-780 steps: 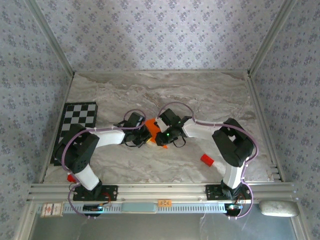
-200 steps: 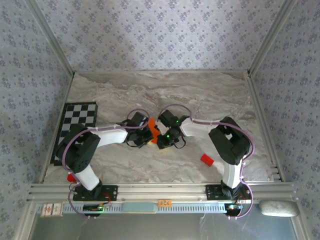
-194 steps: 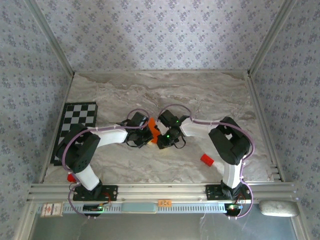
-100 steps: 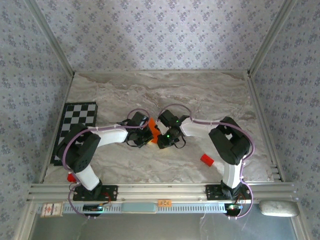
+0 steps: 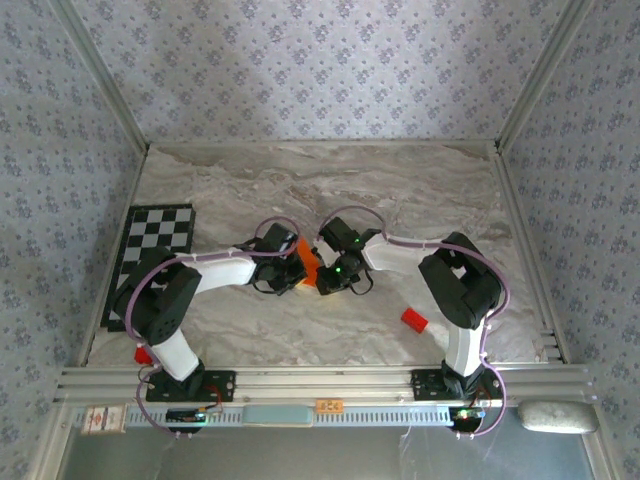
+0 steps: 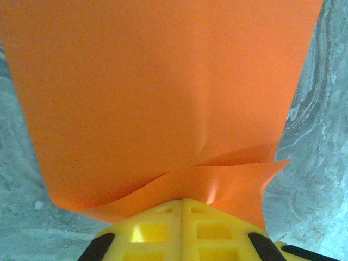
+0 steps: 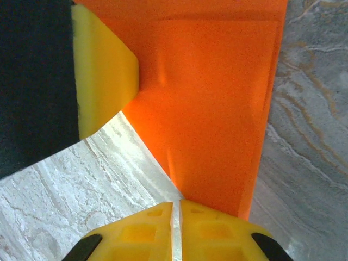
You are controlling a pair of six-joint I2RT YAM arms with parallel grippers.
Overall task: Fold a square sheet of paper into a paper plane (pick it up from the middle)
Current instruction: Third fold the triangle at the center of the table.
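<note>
One thin, smooth, bright orange paper sheet [image 5: 308, 262], creased into overlapping layers, sits at the middle of the grey marble-veined bench [image 5: 400, 190]. The left jaws and the right jaws, both yellow and ribbed, are at its edges, the left clamped on the paper and the right slightly apart. One small red block [image 5: 414, 319] and one checkerboard mat [image 5: 160, 245] lie well apart.
</note>
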